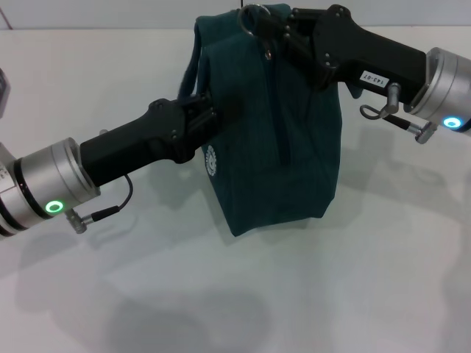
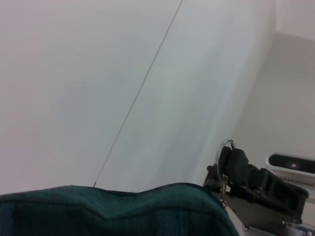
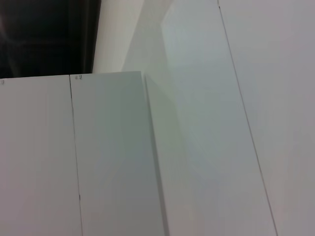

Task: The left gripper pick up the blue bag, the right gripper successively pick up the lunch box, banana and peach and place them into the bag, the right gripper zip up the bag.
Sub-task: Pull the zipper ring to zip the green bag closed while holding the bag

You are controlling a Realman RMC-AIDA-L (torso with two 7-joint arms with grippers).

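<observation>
Head view: blue bag between left gripper and right gripper.

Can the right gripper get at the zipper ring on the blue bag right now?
Probably yes: the right gripper is already at the ring zipper pull on top of the blue bag, nothing between them, while the left gripper is still closing at the bag's side.

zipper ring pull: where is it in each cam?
Head: top centre, ring pull at the right tool, above the blue bag.
Left wrist: lower right, ring beside that tool.
Right wrist: not in view.
Shared landmark: the bag's top edge.
</observation>
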